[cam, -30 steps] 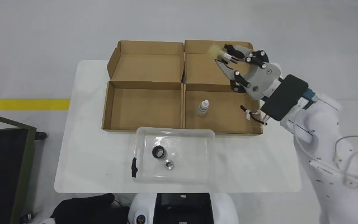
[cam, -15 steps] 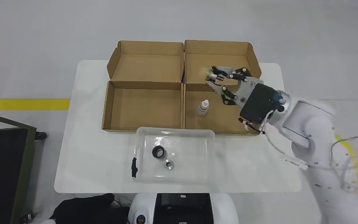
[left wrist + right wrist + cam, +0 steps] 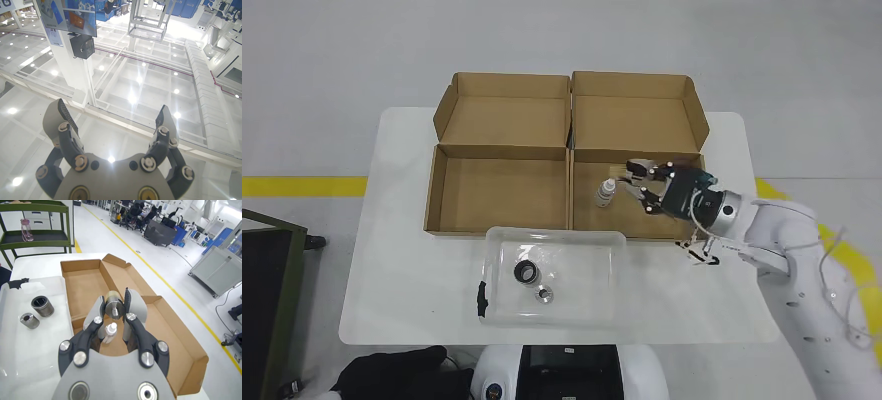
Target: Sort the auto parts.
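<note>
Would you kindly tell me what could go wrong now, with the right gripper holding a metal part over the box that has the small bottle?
1. The metal part is held by its round body, right at the tips of the right gripper; it may slip or twist.
2. The small bottle stands upright close beneath the gripper in the cardboard box; a drop or descent here could knock it over.

From above I see the whole white table point(image 3: 402, 260); my left wrist camera faces the ceiling point(image 3: 151, 79); my right one, close in, shares the cardboard boxes point(image 3: 83, 289) and clear tray point(image 3: 53, 289).
</note>
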You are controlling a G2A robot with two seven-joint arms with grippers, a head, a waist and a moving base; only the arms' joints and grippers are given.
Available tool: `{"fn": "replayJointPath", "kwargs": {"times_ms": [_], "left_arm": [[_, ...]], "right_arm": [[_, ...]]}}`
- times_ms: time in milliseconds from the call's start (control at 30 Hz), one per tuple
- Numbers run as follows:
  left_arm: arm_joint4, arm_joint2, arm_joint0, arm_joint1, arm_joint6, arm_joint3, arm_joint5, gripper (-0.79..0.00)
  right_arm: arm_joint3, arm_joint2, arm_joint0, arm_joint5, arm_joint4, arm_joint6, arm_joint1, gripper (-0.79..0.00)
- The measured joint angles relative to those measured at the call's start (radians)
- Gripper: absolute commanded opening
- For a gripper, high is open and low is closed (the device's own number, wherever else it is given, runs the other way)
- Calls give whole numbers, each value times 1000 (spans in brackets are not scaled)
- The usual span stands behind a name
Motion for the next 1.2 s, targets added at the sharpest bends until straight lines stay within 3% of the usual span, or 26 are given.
{"fn": "replayJointPath", "kwargs": {"times_ms": [400,600,833,1200], "left_arm": [[0,0,0,0,0,0,0,0],[0,0,0,0,0,0,0,0],[0,0,0,0,0,0,0,0],[0,0,0,0,0,0,0,0]], "right_arm": [[-16,129,-126,-16,68,216,29,-785],[24,122,-136,-5,109,308,33,-785],[112,37,-72,-15,145,395,27,-785],[269,-148,126,-60,145,494,0,-785]]}}
